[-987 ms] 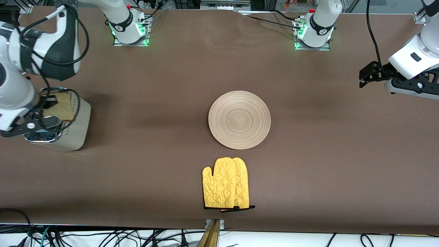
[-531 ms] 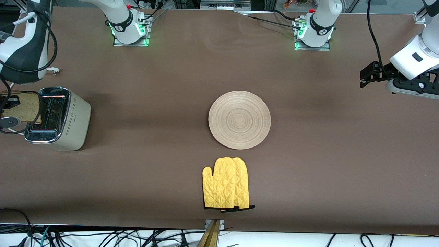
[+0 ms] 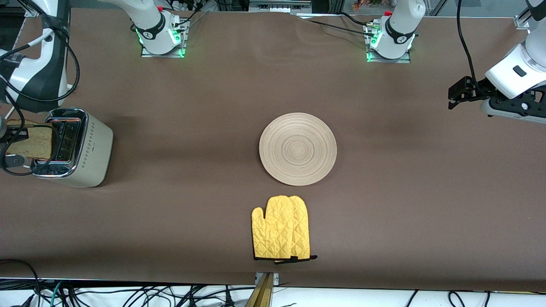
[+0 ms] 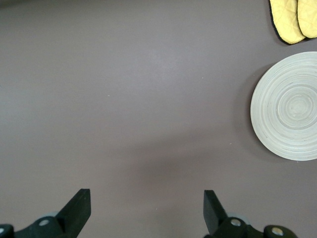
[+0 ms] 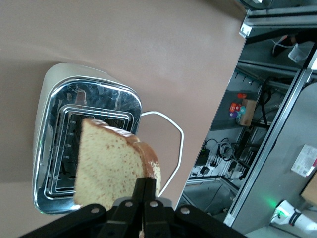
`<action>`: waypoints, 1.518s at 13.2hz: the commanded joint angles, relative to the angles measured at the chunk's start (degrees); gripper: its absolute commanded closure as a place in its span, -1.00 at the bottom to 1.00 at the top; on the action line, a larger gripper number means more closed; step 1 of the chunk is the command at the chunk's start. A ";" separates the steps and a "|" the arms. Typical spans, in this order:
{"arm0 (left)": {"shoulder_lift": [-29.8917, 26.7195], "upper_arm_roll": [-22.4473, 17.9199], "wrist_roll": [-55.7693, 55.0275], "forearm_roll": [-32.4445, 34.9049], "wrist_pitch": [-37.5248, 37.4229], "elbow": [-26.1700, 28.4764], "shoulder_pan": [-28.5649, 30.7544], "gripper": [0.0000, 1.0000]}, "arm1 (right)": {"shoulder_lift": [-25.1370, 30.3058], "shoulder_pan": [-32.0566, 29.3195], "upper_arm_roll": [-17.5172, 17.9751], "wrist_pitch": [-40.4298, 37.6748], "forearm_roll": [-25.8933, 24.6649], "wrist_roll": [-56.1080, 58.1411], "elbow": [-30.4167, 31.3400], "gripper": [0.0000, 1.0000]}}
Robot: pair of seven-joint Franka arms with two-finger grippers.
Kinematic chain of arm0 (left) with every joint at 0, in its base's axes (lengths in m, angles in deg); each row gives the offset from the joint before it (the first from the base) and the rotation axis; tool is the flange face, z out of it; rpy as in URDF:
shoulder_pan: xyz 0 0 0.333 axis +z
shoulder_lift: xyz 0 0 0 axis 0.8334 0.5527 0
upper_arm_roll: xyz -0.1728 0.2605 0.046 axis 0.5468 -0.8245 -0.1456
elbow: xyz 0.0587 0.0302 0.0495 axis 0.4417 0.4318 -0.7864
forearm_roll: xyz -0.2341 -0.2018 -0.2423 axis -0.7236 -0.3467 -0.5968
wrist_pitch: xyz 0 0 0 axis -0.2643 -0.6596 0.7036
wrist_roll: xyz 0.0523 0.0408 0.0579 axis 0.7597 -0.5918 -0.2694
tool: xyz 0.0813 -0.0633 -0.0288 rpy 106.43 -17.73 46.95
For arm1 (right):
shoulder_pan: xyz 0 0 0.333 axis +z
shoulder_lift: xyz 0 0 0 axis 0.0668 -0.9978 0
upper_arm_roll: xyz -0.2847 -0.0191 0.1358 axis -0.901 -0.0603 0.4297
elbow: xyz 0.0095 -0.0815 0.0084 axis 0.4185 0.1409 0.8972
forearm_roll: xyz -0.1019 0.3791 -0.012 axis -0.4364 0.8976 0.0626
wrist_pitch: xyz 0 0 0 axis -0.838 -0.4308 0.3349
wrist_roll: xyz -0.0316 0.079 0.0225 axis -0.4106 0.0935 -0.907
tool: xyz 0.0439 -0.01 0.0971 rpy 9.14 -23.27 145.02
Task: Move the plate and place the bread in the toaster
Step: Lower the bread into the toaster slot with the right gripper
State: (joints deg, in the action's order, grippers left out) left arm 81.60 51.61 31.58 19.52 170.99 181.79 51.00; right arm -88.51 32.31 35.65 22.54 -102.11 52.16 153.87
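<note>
My right gripper (image 3: 12, 144) is shut on the bread (image 3: 33, 143), a light brown slice with a darker crust. It holds the slice upright in the air over the edge of the cream toaster (image 3: 85, 151) at the right arm's end of the table. In the right wrist view the shut fingers (image 5: 145, 188) pinch the bread (image 5: 106, 166) above the toaster's chrome top (image 5: 99, 99), whose slots are empty. The wooden plate (image 3: 297, 148) lies mid-table with nothing on it. My left gripper (image 3: 454, 96) waits open over bare table at the left arm's end (image 4: 147, 203).
A yellow oven mitt (image 3: 281, 228) lies nearer to the front camera than the plate. Both show in the left wrist view, the plate (image 4: 292, 106) and the mitt (image 4: 294, 20). The toaster's white cord (image 5: 173, 144) loops on the table beside it.
My right gripper carried the bread from over the toaster's top off toward the right arm's end of the table, then edged back slightly. The left arm barely moved.
</note>
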 commanded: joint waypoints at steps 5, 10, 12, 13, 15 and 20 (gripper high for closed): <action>-0.15 0.16 -0.37 1.27 -0.18 -0.56 0.09 -1.00 | 0.49 -0.20 1.83 0.97 -2.18 -5.31 3.60 1.00; -0.24 0.16 -0.37 1.27 -0.18 -0.56 0.09 -1.00 | 0.40 -0.20 2.62 0.97 -2.26 -6.37 4.57 1.00; -0.15 0.16 -0.37 1.27 -0.18 -0.56 0.09 -1.00 | 0.49 -0.20 2.62 0.97 -2.26 -6.63 5.27 1.00; -0.15 0.16 -0.37 1.27 -0.35 -0.56 0.09 -1.00 | 0.49 -0.20 2.62 0.97 -2.26 -6.63 5.36 1.00; -0.15 0.16 -0.37 1.27 -0.44 -0.56 0.09 -1.00 | 0.57 -0.20 2.71 1.32 -2.35 -6.63 5.97 1.00; -0.15 0.16 -0.37 1.27 -0.53 -0.56 0.17 -1.00 | 0.40 -0.20 2.62 5.35 -2.44 -6.63 8.17 1.00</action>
State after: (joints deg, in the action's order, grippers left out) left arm 81.60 51.61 31.58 19.52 170.99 181.79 51.05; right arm -89.01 32.31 37.71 25.72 -102.94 46.43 160.37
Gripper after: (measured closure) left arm 0.000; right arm 0.987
